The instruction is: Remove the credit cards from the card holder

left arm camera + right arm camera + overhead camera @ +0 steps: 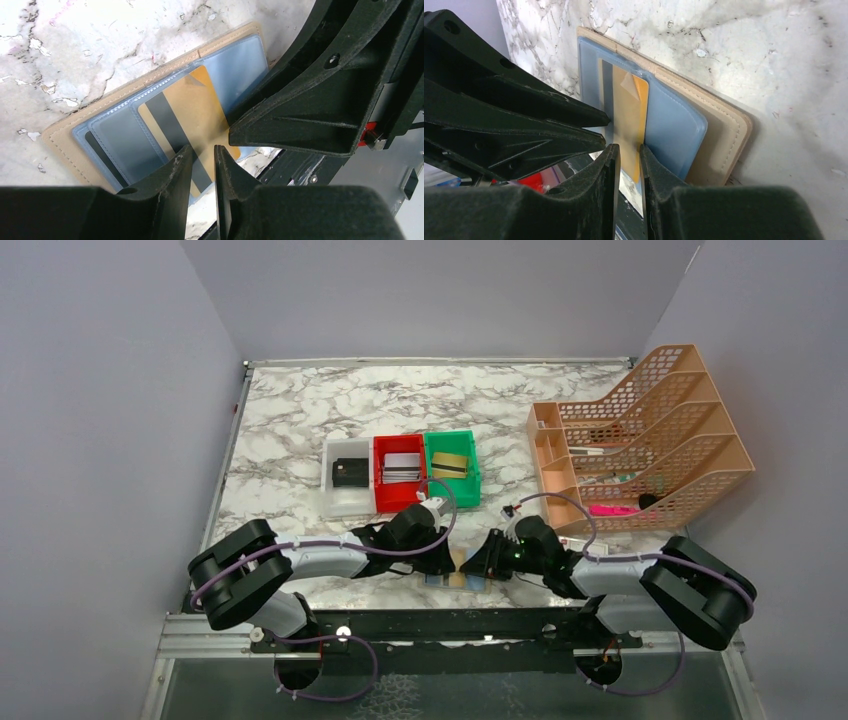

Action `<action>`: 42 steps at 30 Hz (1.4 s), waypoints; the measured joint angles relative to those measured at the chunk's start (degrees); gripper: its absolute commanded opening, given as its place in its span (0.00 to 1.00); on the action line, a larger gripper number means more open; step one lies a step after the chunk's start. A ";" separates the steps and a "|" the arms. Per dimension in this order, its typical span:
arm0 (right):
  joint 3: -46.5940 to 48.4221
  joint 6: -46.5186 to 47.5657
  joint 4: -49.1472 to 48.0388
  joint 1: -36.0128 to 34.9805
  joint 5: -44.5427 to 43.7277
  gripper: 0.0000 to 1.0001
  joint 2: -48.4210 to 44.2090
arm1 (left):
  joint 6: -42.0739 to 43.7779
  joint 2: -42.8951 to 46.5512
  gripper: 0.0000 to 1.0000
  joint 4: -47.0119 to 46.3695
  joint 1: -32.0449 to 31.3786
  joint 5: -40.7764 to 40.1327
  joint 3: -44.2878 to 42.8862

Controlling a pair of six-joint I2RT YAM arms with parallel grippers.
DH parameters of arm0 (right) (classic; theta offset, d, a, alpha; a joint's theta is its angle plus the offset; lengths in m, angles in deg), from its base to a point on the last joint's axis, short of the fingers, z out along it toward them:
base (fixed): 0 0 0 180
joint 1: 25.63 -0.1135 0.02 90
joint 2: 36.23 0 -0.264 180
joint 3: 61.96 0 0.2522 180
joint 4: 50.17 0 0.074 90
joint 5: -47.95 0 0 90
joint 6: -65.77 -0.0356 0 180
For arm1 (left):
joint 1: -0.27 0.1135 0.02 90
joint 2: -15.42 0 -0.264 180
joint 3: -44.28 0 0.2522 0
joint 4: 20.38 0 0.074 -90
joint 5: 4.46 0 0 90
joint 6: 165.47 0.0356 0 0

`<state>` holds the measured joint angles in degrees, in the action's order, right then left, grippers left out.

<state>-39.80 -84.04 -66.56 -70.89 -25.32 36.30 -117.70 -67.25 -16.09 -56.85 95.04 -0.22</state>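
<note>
The tan card holder [462,581] lies open on the marble table near its front edge, with its bluish sleeves [125,140] facing up. A gold credit card [195,110] with a black stripe sticks partway out of a middle sleeve; it also shows in the right wrist view [629,115]. A dark card [102,157] sits in the left sleeve. My left gripper [203,150] stands tips-down over the gold card, jaws nearly shut with a thin gap. My right gripper [629,149] stands tips-down at the card's edge and the sleeve, jaws equally narrow. Neither clamps anything that I can see.
Behind the grippers stand a white bin [345,502] with a black wallet-like item, a red bin [382,485] with greyish cards and a green bin [472,475] with a gold card. An orange file rack [640,440] stands at the right. The two grippers almost touch.
</note>
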 measured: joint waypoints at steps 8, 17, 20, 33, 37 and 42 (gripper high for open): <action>-0.07 -2.36 -5.70 0.28 1.66 0.19 4.94 | 0.00 0.07 0.23 0.35 0.00 -0.15 0.00; -1.03 -4.74 -11.45 0.37 3.08 0.05 8.85 | 0.00 0.17 0.22 0.57 0.00 -0.24 0.13; -1.03 -4.87 -11.17 0.35 3.04 0.04 8.72 | 0.00 1.09 0.30 1.07 0.00 -1.03 0.46; -1.01 -4.85 -6.64 0.35 1.36 0.05 5.38 | 1.60 7.67 0.38 10.75 -0.11 -7.41 0.33; -0.98 -4.85 -6.45 0.35 1.27 0.05 5.18 | 1.60 6.78 0.35 9.75 -0.11 -7.17 0.22; -0.98 -4.85 -5.81 0.35 0.94 0.05 4.63 | 1.57 7.54 0.43 10.25 -0.11 -7.65 0.22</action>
<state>-40.78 -88.90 -72.38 -70.54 -24.38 40.93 -116.13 -59.71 -5.84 -56.96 87.39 0.00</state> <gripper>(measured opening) 0.054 0.361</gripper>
